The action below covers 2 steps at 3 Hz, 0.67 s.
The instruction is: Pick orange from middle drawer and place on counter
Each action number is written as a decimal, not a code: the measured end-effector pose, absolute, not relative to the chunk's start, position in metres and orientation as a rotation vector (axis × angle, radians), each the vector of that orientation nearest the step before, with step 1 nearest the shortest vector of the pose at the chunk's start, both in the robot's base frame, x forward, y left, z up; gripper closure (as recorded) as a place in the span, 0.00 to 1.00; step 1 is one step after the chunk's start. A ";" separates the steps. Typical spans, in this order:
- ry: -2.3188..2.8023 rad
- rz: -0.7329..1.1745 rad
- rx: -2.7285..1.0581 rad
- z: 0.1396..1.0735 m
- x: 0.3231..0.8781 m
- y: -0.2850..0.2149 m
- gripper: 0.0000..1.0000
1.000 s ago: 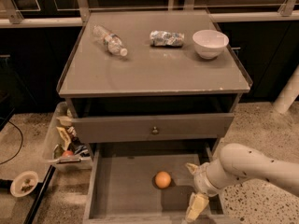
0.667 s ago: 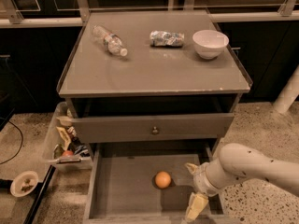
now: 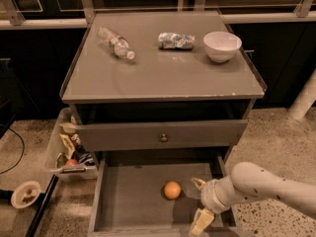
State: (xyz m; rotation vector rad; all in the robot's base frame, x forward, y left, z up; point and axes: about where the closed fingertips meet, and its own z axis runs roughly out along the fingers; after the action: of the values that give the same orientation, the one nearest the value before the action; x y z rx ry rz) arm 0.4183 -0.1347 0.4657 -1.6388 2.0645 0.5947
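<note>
Far left, on speckled floor (image 3: 34,142), a small round dish (image 3: 24,194) and a cluttered bin (image 3: 53,152) are seen. Glossy grey surface (image 3: 163,78) is occupied, l. to r., by plastic bottle (image 3: 114,42), crumpled packet (image 3: 176,40) and white bowl (image 3: 222,46). Below, middle drawer (image 3: 123,196) is pulled out; orange (image 3: 172,190) lies approx. mid-floor. Just right of it, hand (image 3: 200,202) is held w/ fingers spread, nothing gripped.

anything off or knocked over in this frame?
Plastic bottle lies on its side on the counter; the crumpled silver item near it lies flat too. White bowl is upright. Orange sits in the middle drawer, end effector open beside it, not touching.
</note>
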 end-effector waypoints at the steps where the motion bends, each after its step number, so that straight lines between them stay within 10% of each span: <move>1: 1.981 0.607 -1.548 0.454 0.442 -0.123 0.00; 2: 1.899 0.617 -1.501 0.453 0.467 -0.111 0.00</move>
State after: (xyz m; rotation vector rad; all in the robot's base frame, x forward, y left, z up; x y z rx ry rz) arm 0.4671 -0.1109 0.4534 -1.5011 1.8992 0.6167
